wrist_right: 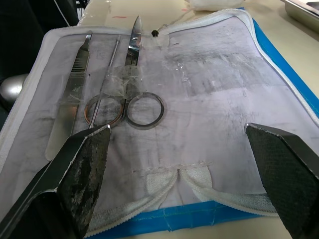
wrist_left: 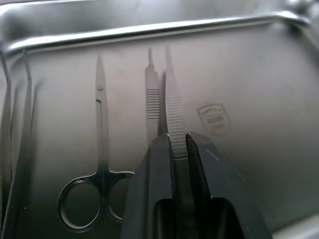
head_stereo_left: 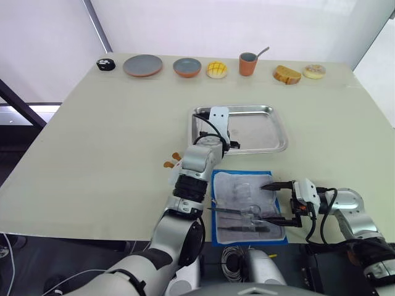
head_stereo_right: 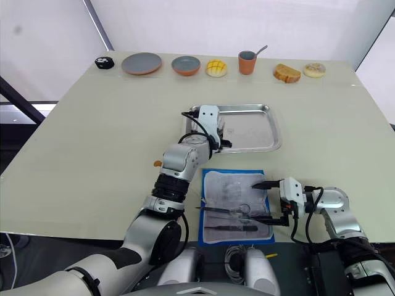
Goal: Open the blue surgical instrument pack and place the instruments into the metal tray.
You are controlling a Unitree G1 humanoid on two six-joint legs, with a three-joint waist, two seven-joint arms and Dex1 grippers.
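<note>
On the bench (head_stereo_left: 92, 135), the metal tray (head_stereo_left: 271, 126) sits just beyond the blue surgical instrument pack (head_stereo_left: 217, 180), which lies flat and unzipped so its lining is reachable. The left pincer (wrist_left: 178, 144) grips forceps (wrist_left: 173, 107) over the tray beside scissors (wrist_left: 101, 149), likely to release them. The right pincer (wrist_right: 184, 144) gapes wide over the remaining instruments (wrist_right: 119, 84).

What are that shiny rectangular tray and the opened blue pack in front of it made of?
The shiny rectangular tray looks like polished stainless steel: it mirrors the forceps held over it. The flat blue pack seems soft fabric with a grey-white lining, judging by its creases and stitched zip edge, perhaps synthetic.
</note>
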